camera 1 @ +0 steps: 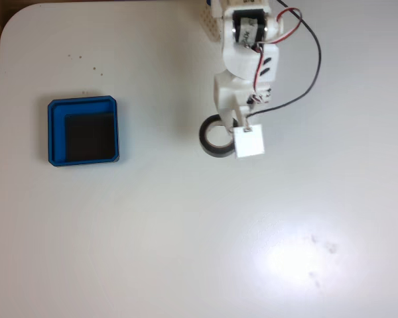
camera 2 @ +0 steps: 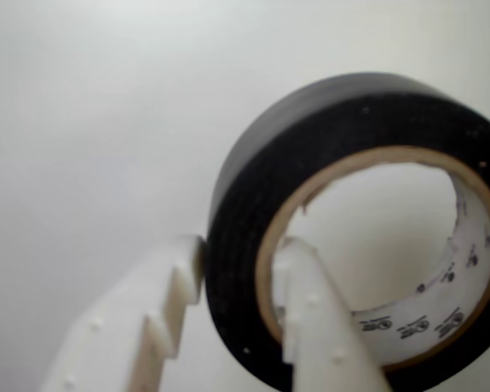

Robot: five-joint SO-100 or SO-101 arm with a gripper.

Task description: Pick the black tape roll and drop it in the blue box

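In the view that rides on the gripper, the two white fingers [camera 2: 310, 327] straddle the wall of the black tape roll [camera 2: 253, 245]: one toothed finger presses the outer black face, the other sits inside the ring against the tan cardboard core. The gripper [camera 2: 238, 282] is clenched on that wall. The core's pale inner lining carries small printed marks, and the white table [camera 2: 82, 122] shows behind and through the hole.

In the view from above, the gripper [camera 1: 227, 126] reaches down from the top edge over the black tape roll [camera 1: 210, 139], which lies flat near the middle of the table [camera 1: 186, 252]. A white square block on the arm covers the roll's right side.

Well apart, to the left in this view, sits the blue box [camera 1: 83, 130]; its black inner floor holds nothing.
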